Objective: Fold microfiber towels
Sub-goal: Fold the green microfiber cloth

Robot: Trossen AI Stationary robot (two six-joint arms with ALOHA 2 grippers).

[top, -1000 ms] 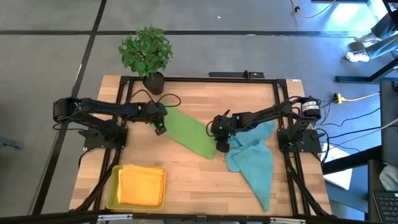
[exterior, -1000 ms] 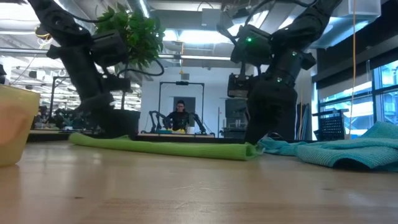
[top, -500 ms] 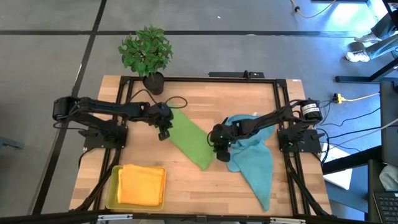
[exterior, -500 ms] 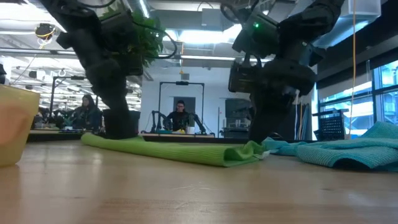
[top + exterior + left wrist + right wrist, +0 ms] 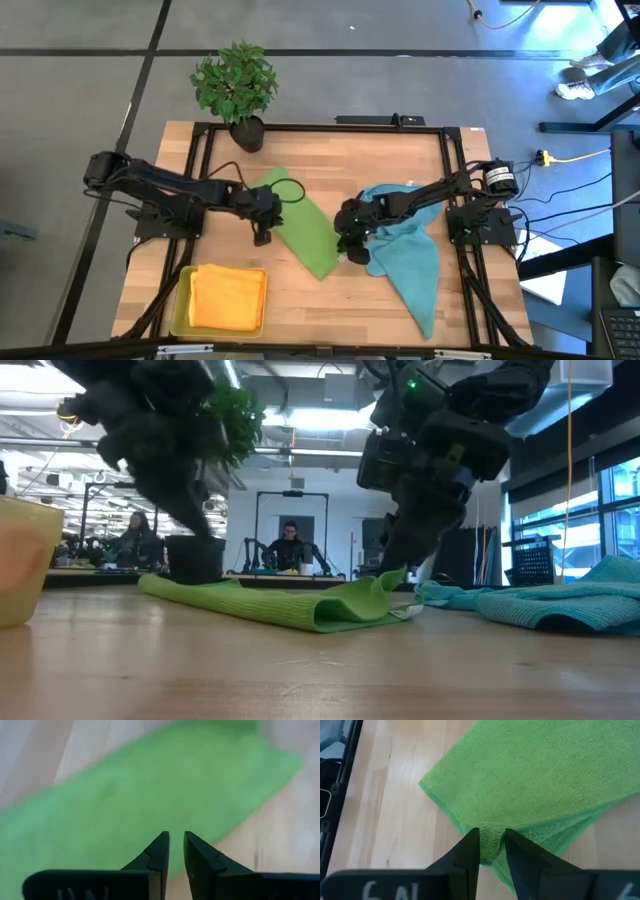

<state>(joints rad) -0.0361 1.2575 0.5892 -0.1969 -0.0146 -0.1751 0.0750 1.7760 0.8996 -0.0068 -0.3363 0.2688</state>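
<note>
High view shows you both arms meeting at the green towel (image 5: 303, 228), which lies folded in a slanted strip mid-table. Your right gripper (image 5: 347, 243) sits at the strip's right edge, its fingers (image 5: 470, 851) clamped on a pinch of green cloth; the right wrist view shows the fabric bunched between them, and the low view shows that corner (image 5: 375, 586) lifted off the wood. Your left gripper (image 5: 263, 232) is at the strip's opposite edge; its fingers (image 5: 159, 851) stand nearly together above the green cloth, with only a slim gap and nothing visibly caught between them. Just beyond the right gripper, away from the green strip, a teal towel (image 5: 410, 262) lies rumpled under the right arm, a little apart from the green one's edge. Nearer the table's front edge than the left gripper, a yellow towel (image 5: 229, 298) rests folded in the tray (image 5: 178, 305). A potted plant (image 5: 235, 85) stands at the far edge behind the left arm.
</note>
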